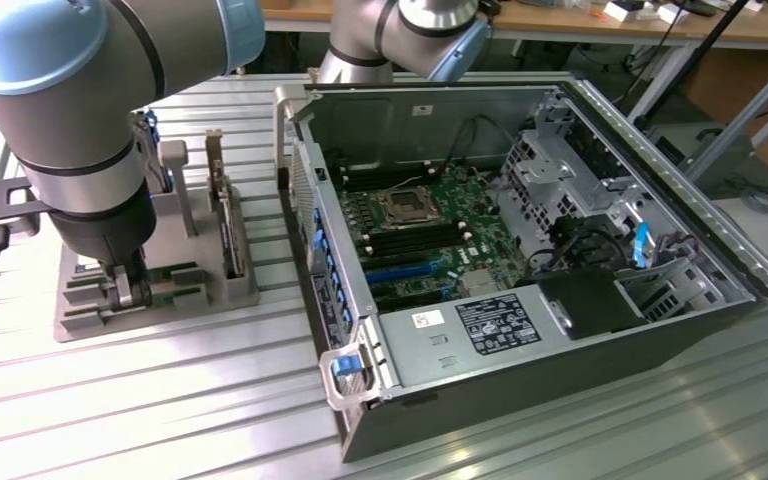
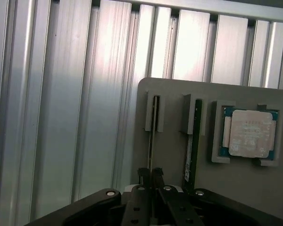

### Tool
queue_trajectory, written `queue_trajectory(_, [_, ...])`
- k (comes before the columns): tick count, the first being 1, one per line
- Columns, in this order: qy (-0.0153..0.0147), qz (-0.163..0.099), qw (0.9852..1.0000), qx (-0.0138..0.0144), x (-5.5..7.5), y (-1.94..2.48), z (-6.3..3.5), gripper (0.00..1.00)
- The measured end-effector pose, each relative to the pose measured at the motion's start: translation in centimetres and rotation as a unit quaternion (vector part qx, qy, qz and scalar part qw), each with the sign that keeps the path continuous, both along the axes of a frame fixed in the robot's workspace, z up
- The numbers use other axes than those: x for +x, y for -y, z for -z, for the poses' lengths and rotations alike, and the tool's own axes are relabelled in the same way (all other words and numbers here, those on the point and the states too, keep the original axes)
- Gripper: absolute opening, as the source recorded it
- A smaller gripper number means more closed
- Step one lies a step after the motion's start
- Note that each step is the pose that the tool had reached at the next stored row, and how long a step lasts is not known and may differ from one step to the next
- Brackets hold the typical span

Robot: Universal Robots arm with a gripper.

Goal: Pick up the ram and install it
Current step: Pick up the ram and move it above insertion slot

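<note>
Noted gripper (image 2: 151, 175) closed on ram (image 2: 154, 127) upright in grey holder (image 2: 179, 94); not lifted yet, not installed in computer case (image 1: 398, 120).

On the ribbed aluminium table (image 1: 157, 420), a flat grey holder (image 2: 173, 92) carried a square silver processor chip (image 2: 249, 133) and a green card standing on edge (image 2: 192, 141), while just beside it lay an open dark computer case (image 1: 531, 420) showing its green motherboard (image 1: 451, 235).

Bench (image 1: 157, 420): ribbed aluminium, bright glare.
Behind: wooden desk (image 1: 584, 25), cluttered.
Exterior view's right: cardboard box (image 1: 724, 80), metal frame (image 1: 754, 110).
</note>
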State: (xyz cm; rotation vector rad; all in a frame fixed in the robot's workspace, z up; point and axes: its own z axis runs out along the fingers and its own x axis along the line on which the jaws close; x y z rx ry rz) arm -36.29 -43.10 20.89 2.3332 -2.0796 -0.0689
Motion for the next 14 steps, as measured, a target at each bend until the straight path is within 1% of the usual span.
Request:
queue_trajectory(4, [-0.0001, 0.000, 1.0000, -0.0001, 0.0, 0.00, -0.23, 0.13])
queue_trajectory(9, [0.0000, 0.000, 1.0000, 0.0000, 0.0, 0.00, -1.10, 0.13])
queue_trajectory(14, [0.0000, 0.000, 1.0000, 0.0000, 0.0, 0.00, -1.40, 0.13])
